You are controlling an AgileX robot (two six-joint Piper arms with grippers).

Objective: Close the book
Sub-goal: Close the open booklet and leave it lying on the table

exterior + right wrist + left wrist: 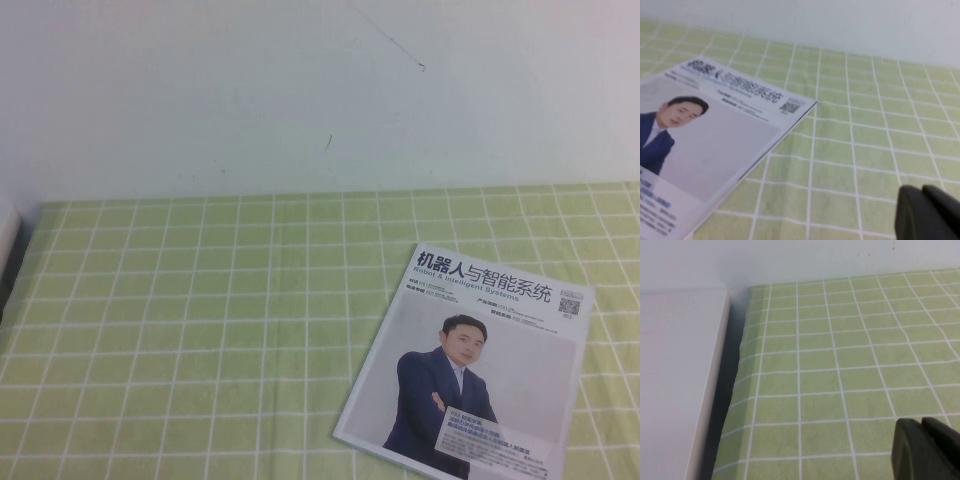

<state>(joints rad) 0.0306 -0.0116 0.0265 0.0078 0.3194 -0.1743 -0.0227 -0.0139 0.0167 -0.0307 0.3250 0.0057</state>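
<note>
Light green tablecloth (pixel 200 300) with a white grid, plain white wall (pixel 300 80) behind it. The magazine (pixel 480 370) sits in the lower right of the high view. It's lying flat and already shut, front cover up, turned a bit clockwise, with its bottom edge running off the frame. The cover is mostly pale grey-white, with a bold Chinese title across the top and a QR code (pixel 570 306) in its upper right corner. There's also a man (pixel 440 395) in a dark blue suit with his arms folded.

The left gripper (pixel 921 426) hangs low over bare cloth near the cloth's edge, where a white ledge (pixel 675 380) runs alongside. The right gripper (pixel 922 192) is over the cloth just off the magazine's QR-code corner, not touching it. Both claws only show as dark tips, but as far as I can tell the fingers are pressed together on each.
</note>
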